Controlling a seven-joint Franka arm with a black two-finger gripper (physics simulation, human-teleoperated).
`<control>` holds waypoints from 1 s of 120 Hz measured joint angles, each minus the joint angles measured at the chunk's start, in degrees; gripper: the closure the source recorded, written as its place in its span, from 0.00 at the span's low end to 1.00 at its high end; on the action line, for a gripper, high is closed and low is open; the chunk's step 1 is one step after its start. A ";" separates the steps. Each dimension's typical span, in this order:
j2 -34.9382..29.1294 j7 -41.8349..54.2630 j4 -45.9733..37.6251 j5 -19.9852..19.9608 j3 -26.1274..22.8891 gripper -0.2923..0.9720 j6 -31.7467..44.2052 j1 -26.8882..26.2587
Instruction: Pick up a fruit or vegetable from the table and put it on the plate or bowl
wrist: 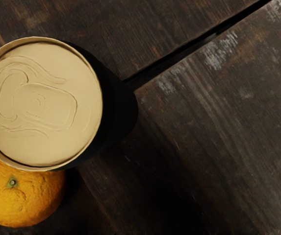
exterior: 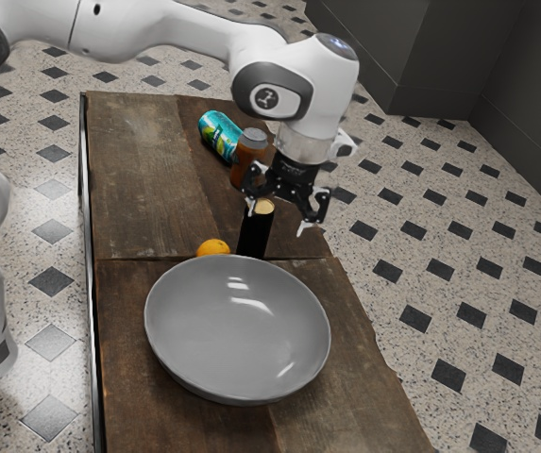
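A small orange [exterior: 213, 248] lies on the dark wooden table [exterior: 147, 189], just behind the far rim of a large grey bowl [exterior: 237, 326]. Touching or nearly touching the orange stands a tall black can [exterior: 253, 234] with a tan lid. My gripper [exterior: 280, 211] hangs open just above that can's top and slightly toward the exterior view's right, holding nothing. From the wrist view, the can's tan lid [wrist: 38, 103] sits close under my hand, with the orange [wrist: 18, 196] partly hidden behind the lid's edge.
A teal can [exterior: 219, 132] lies on its side at the table's far end, beside a brown bottle [exterior: 250, 151] with a grey cap. A seam [wrist: 179, 56] runs between the two table boards. The table's right edge drops to tiled floor.
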 joint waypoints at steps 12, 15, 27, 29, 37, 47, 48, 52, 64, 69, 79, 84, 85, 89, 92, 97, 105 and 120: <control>-3.20 -1.63 -2.74 -0.01 -0.17 0.23 0.23 -0.05; -3.76 -2.00 -3.13 -0.01 -0.15 0.23 0.24 -0.04; -5.64 -3.31 -5.35 0.07 -0.06 0.23 0.28 0.03; -6.16 -3.50 -5.90 0.09 -0.01 0.23 0.30 0.03; -8.35 -4.21 -7.88 0.21 0.63 0.23 0.21 0.05; -9.16 -4.76 -8.70 0.44 1.15 0.23 0.31 0.07; -9.18 -4.77 -8.73 0.47 1.17 0.23 0.33 0.07; -9.09 -4.72 -8.81 0.59 1.29 0.23 0.52 0.07; -7.82 -4.08 -8.83 0.98 1.49 0.23 1.49 0.07; -7.31 -3.78 -8.91 1.07 1.75 0.23 1.91 0.07; -6.53 -3.24 -9.51 1.18 2.05 0.23 2.63 0.07; -6.18 -2.99 -9.82 1.22 2.25 0.23 2.99 0.08; -6.13 -2.94 -9.91 1.22 2.28 0.23 3.06 0.08; -6.01 -2.76 -10.20 1.24 2.34 0.23 3.36 0.08; -5.96 -2.63 -10.37 1.25 2.34 0.23 3.56 0.08; -5.94 -2.42 -10.74 1.26 2.36 0.23 3.86 0.08; -5.95 -2.12 -11.53 1.28 2.35 0.23 4.35 0.07; -5.99 -1.63 -12.63 1.29 2.35 0.23 5.15 0.07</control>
